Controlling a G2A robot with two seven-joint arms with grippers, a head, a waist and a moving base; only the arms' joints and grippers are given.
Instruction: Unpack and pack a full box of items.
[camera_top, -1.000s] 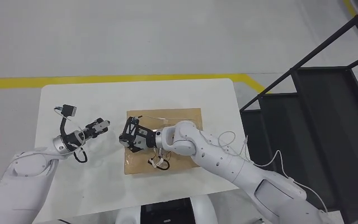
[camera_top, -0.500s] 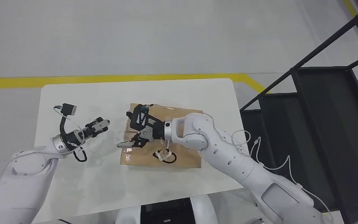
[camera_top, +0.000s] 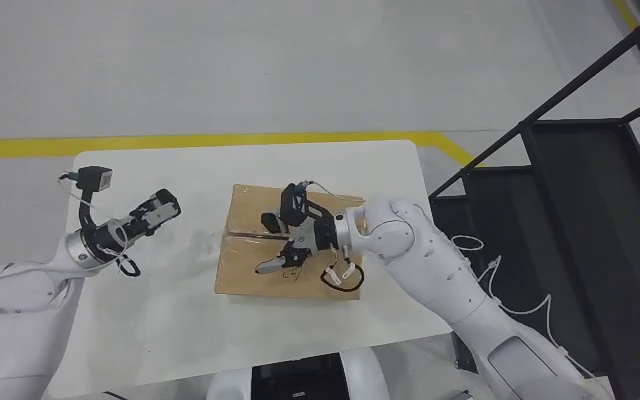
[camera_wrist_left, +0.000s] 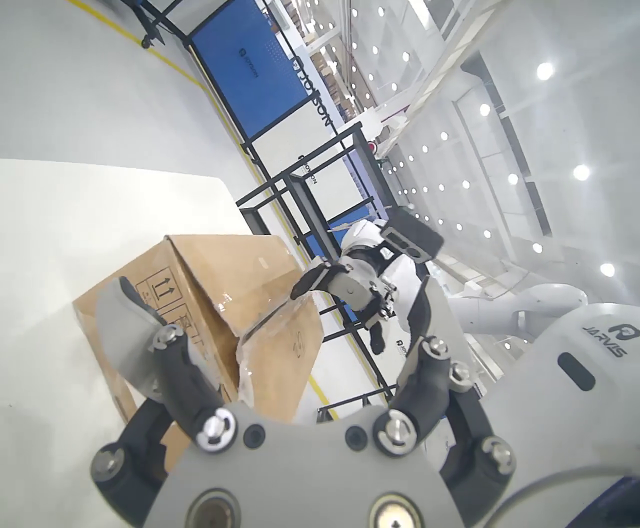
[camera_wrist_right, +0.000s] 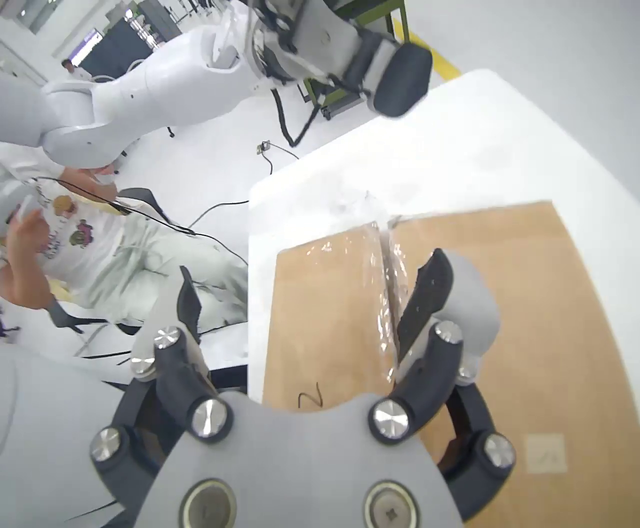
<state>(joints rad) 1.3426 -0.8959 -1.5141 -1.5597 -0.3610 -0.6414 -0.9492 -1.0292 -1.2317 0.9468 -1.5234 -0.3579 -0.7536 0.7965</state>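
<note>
- I see one brown cardboard box (camera_top: 250, 205) on the white bench (camera_top: 180, 320), flaps shut, with clear tape (camera_wrist_right: 382, 260) along the centre seam. Its contents are hidden.
- Right gripper (camera_top: 267, 243) sits over the box top, jaws spread wide and gripping nothing, one finger (camera_wrist_right: 425, 295) right over the taped seam.
- Left gripper (camera_top: 167, 206) hangs near the box's side, apart from it, jaws open and empty.

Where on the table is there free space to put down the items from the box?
Free: the far strip of the table beyond the box, and the wide near-left patch between the box and the table's near edge. Crowded: the box top, where the right gripper hangs, and the left side under the left gripper.
</note>
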